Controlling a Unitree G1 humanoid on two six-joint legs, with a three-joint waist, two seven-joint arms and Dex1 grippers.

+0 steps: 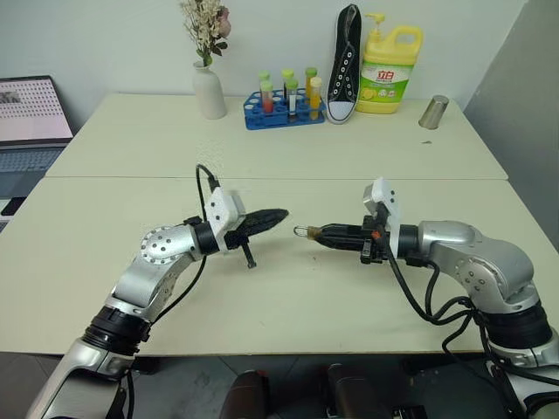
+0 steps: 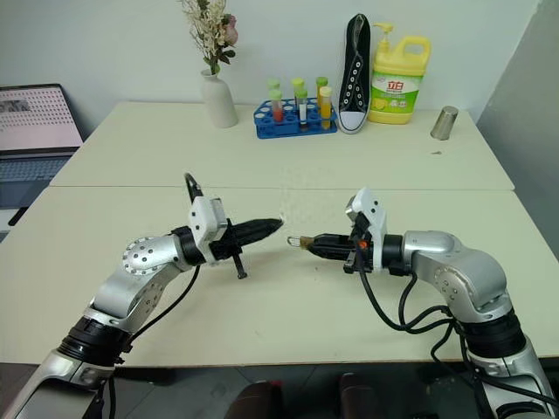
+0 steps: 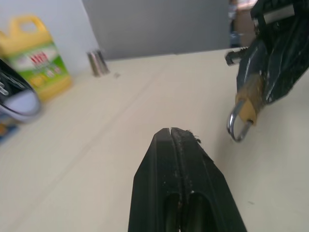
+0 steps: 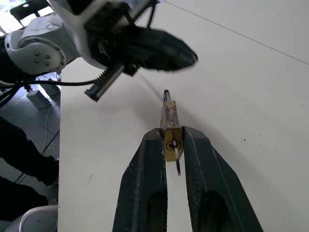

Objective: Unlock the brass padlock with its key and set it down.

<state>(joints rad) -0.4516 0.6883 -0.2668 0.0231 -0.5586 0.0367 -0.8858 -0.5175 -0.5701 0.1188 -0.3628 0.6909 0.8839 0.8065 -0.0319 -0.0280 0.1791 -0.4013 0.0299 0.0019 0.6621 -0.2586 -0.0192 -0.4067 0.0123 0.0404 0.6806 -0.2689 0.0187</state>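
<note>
Pale and wide, the bench (image 1: 262, 148) fills most of what we see, two tops pushed together with a seam across the middle. Along its far edge stand a white vase of dried flowers (image 1: 208, 87), a blue rack of tubes (image 1: 284, 105), a black sneaker (image 1: 346, 65) propped upright, a yellow detergent bottle (image 1: 389, 70) and a small metal cup (image 1: 433, 112); a laptop (image 1: 31, 122) sits off to our left.

Over the near top, our two arms face each other. Our right hand (image 1: 325, 235) points across toward the left one, its fingers pinched on the body of the brass padlock (image 4: 171, 129); the lock is held clear above the bench, its silver shackle sticking out beyond the fingertips. In the right wrist view a thin key seems to sit in the keyhole, facing back toward the wrist.

Our left hand (image 1: 272, 216) is fully closed and holds nothing, its tip near the shackle but apart from it. We judge the lock is held steady for the other hand to work on it.
</note>
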